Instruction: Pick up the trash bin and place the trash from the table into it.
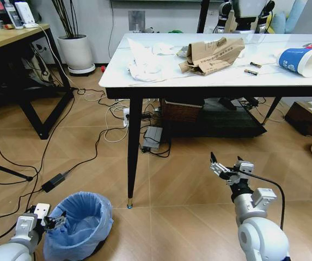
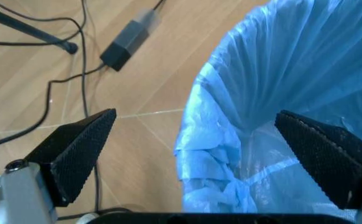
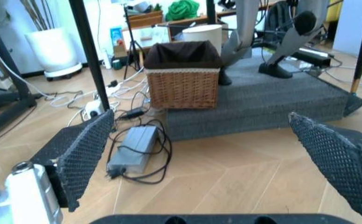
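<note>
The trash bin (image 1: 79, 223), lined with a crinkled light-blue bag, stands on the floor at the lower left. My left gripper (image 1: 55, 221) is open at its near-left rim. In the left wrist view the bag's rim (image 2: 212, 140) lies between the two spread fingers (image 2: 75, 149). The table (image 1: 117, 81) carries the trash: white tissues (image 1: 145, 65), torn brown cardboard (image 1: 213, 54), a blue-and-white paper cup (image 1: 303, 61) lying on its side, and small batteries (image 1: 252, 68). My right gripper (image 1: 221, 168) hangs open and holds nothing, low in front of the table.
A black table leg (image 1: 134, 152) stands just behind the bin. Cables and a power brick (image 1: 55, 181) lie across the floor at left. Under the table are a wicker basket (image 3: 184, 74) and a grey platform (image 3: 262, 98). A yellow desk (image 1: 14, 35) stands at the far left.
</note>
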